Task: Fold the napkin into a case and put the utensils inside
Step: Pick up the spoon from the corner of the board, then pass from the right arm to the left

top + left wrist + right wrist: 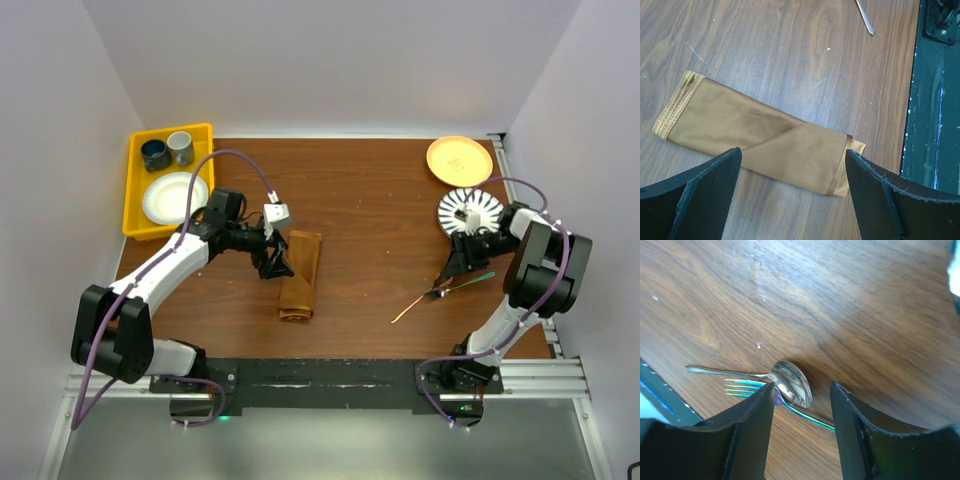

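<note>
Top view: you've got the napkin [300, 275] folded into a narrow strip, lying mid-table and running near-to-far. Left gripper [272, 262] sits just beside its left edge. Right gripper [455, 268] is down over the utensils [445, 290] on the right side of the table, well apart from the napkin. Yellow bin [137, 190] at far left holds two cups and a white plate. Yellow plate [459, 160] and a striped dish [470, 210] are at far right.

Left wrist: the claw is spread wide and holds nothing. Its fingers [695, 200] straddle the napkin's near long edge, with the diagonal fold showing between them. I can't tell if they touch the cloth.

Right wrist: the claw is parted, not clamped. The spoon [790, 382] bowl lies in the gap, right against one finger [752, 425]. The fork [742, 386] tines poke out beside it, flat on the wood.
</note>
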`<state>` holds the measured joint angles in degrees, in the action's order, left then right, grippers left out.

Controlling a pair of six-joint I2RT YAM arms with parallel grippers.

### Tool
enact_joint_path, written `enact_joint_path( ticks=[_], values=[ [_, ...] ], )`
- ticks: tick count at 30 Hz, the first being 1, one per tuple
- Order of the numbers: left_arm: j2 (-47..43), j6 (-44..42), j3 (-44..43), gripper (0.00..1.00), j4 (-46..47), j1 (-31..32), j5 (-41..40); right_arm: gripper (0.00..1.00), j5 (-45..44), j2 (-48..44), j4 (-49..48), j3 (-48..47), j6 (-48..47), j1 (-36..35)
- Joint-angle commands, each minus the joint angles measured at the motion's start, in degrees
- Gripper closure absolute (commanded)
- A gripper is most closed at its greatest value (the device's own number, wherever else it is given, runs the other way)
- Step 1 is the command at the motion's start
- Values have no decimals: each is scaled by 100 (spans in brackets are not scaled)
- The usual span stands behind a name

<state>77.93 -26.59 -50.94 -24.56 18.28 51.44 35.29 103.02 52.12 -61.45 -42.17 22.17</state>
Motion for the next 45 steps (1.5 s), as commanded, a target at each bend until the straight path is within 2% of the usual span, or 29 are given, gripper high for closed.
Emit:
enact_joint_path(
  ticks=[1, 9, 12, 13, 16, 17, 19, 25, 31, 33, 35, 36, 40, 42, 45],
  values=[
    [-6, -57, -215, 11, 39, -9, 156, 49, 364, 297, -35, 46, -327, 313],
    [3, -171, -294, 11, -58, -9, 33, 53, 356, 403, 298, 28, -643, 358],
    [20, -189, -303, 11, -49, -9, 15, 62, 303, 482, 281, 80, -705, 367],
    [20, -180, -303, 11, -58, -9, 6, 70, 338, 517, 307, 46, -722, 358],
    [38, -224, -320, 11, -84, -9, -20, 85, 452, 587, 369, -68, -713, 358],
    [55, -250, -320, 11, -102, -9, -46, 93, 487, 613, 404, -173, -705, 358],
    [55, -303, -303, 11, -154, -18, -73, 100, 601, 640, 562, -367, -722, 358],
    [64, -514, -145, 11, -304, -88, -46, 100, 848, 1044, 1712, -1956, -1160, 235],
    [187, -663, -241, 12, -462, -264, 41, 100, 953, 1421, 2644, -3661, -1249, -747],
    [179, -655, -268, 10, -471, -316, -19, 100, 1243, 1632, 3101, -4531, -1319, -968],
    [65, -663, -241, 8, -454, -352, -142, 100, 1410, 1853, 3173, -5172, -1171, -1363],
    [3, -707, -224, 0, -445, -360, -265, 100, 1480, 1853, 3164, -5297, -1170, -1530],
    [-243, -725, -110, 0, -375, -448, -529, 100, 1814, 2142, 3164, -6166, -743, -2478],
    [-287, -629, -57, 0, -278, -562, -591, 100, 2051, 2581, 3164, -6983, -434, -2665],
    [-217, -636, -161, 0, -32, -861, -199, 100, 2333, 3091, 3155, -7898, 15, -2981]
  ],
)
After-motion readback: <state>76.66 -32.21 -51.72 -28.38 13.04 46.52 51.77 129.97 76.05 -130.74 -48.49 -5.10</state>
